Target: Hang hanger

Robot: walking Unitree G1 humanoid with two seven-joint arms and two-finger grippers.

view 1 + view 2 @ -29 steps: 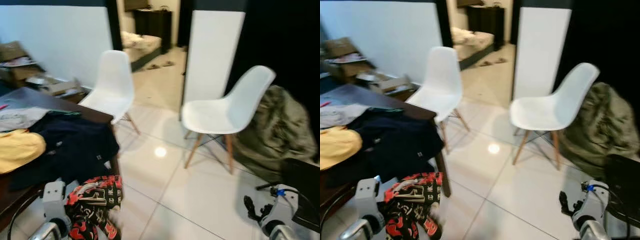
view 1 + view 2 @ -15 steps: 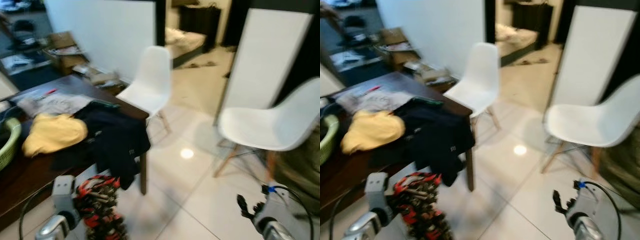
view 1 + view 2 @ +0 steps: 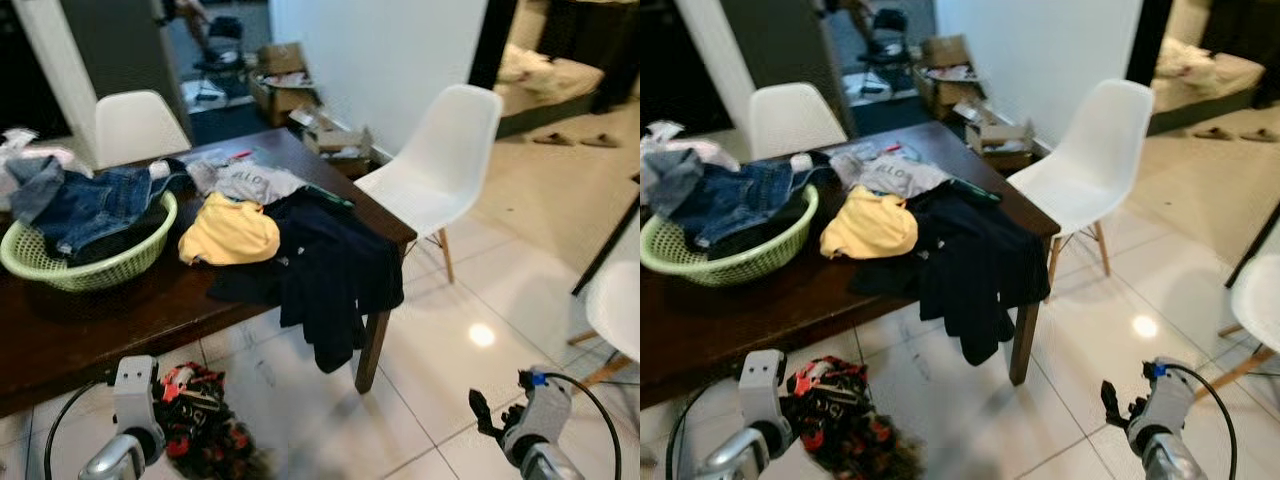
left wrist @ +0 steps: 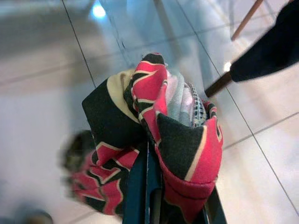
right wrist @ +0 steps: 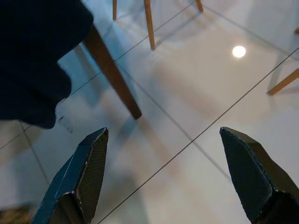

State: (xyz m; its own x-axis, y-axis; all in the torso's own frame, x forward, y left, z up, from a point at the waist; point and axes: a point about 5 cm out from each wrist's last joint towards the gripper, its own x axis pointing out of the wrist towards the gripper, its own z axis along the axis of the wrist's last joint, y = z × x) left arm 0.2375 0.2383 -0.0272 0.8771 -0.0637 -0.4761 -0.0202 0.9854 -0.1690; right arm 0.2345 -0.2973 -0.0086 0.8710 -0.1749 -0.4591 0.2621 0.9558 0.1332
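carrying is the step judged in hand: a red, black and cream patterned garment (image 4: 159,140) is clamped at the closed tips of the left gripper (image 4: 148,148), low over the tiled floor (image 3: 450,300) beside the dark table (image 3: 120,310), while the right gripper (image 5: 173,172) is held wide open with nothing in it, and no hanger can be made out, so a rail or hook is judged yet to be found. compared with a second ago the view is swung left, so the green basket (image 3: 85,265) of jeans is brought in, and the olive heap is lost from sight.
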